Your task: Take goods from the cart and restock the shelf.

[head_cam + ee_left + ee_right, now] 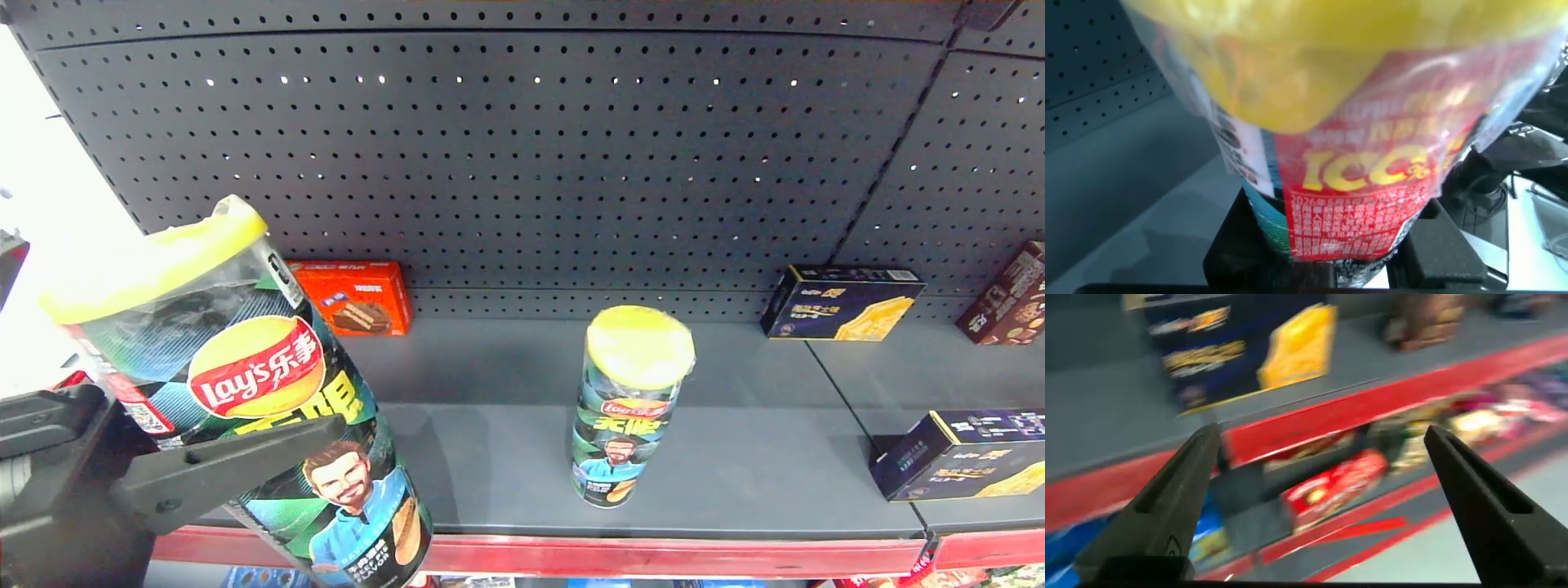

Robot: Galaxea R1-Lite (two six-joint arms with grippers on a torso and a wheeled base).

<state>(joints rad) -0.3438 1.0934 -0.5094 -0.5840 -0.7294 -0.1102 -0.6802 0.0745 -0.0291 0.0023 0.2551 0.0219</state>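
presently the left gripper [310, 441] is closed on a chip can [245, 384]: one dark finger [229, 474] lies across the front of the can's lower half, and the opposite finger is hidden behind it. in the left wrist view the can [1355, 180] rises between the two dark fingers [1234, 245] and its wrapper is pressed against them. the can is tilted, with the yellow lid [147, 261] toward the upper left of the frame and the base lower and further right, over the red front edge [653, 555] of the shelf [735, 474].

the right gripper [1323, 506] is spread wide, fingers [1167, 514] well apart, nothing between them. beyond it lie a blurred shelf edge and a dark box with yellow print [1241, 351].

on the shelf, centre frame, a second chip can [633, 408] stands upright, well apart from the held one. behind the held can an orange box [355, 296] sits against the perforated back panel [522, 163]. at right – a dark blue box [841, 302] at the back, a brown box [1008, 294] at the frame's edge, and a dark box [963, 453] near the front.
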